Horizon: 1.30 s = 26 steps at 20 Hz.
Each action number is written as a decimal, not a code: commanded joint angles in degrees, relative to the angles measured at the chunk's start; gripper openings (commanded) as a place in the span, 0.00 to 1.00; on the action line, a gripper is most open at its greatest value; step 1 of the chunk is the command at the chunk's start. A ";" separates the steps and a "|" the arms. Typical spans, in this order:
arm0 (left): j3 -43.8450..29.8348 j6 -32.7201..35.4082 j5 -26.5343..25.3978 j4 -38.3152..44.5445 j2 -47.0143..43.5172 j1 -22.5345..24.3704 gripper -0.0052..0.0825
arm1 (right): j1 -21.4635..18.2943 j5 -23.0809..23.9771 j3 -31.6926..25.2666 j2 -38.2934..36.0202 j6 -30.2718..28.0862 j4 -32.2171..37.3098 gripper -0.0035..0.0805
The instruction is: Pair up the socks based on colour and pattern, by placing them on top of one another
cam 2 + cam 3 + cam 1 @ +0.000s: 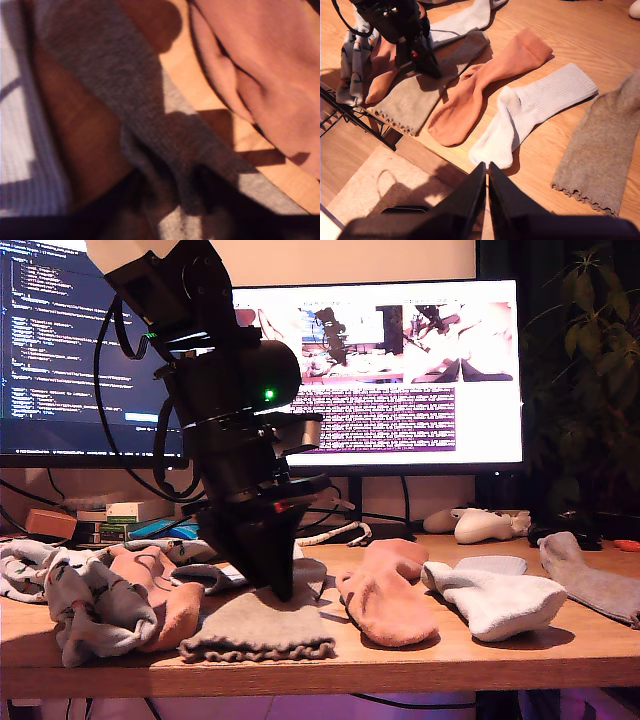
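Fingers of my first gripper (283, 585) are down on the grey sock (262, 625) that lies near the table's front edge; the first wrist view shows grey knit (125, 100) bunched up between two dark fingertips (215, 195), so they look closed in on the fabric, though that picture is blurred and I cannot tell how firm the hold is. My second gripper (486, 172) hangs above the table's front edge with its two black fingers (470, 192) pressed almost together, only a thin slit between them and nothing in it.

Just beside the grey sock, toward the exterior view's right, lies a salmon-pink sock (390, 592), then a ribbed pale blue-white sock (495, 598), then a second grey sock with a frilly cuff (602, 145) at the far right. At the exterior view's left sits a heap: a printed pale blue sock (85, 605) draped against another salmon-pink sock (165, 590). Another ribbed pale sock (462, 22) runs behind the first arm (225, 410), which blocks much of the heap in the exterior view.

Behind the socks on the wooden table (450, 655) a white game controller (482, 526) rests below a monitor (400, 370). Text fills the left screen and sits below camera pictures on the right one, too small to read. A dark plant (585, 360) stands at the exterior view's right.
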 commanded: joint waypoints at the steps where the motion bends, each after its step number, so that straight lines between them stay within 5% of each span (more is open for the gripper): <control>1: 0.04 1.16 0.00 -0.57 1.29 -0.07 0.03 | 0.26 -0.07 -0.70 0.26 0.02 0.44 0.03; 5: 0.11 2.29 0.04 -3.04 -1.79 0.07 0.03 | 0.24 -0.17 -0.70 1.66 1.57 1.33 0.03; 14: 0.11 4.00 0.74 -4.68 -12.33 -0.79 0.03 | -0.42 -1.79 -0.70 15.02 8.17 14.91 0.03; 18: 0.11 6.86 2.75 -5.38 -16.90 -2.23 0.03 | -5.27 -13.51 -0.68 21.94 19.28 26.73 0.04; 23: 0.11 9.88 6.62 -4.57 -21.18 -5.49 0.03 | -12.17 -29.22 -0.59 32.24 29.44 39.19 0.38; 26: 0.11 10.38 9.18 -2.80 -21.51 -7.17 0.03 | -13.66 -37.68 -0.46 36.59 35.06 46.05 0.40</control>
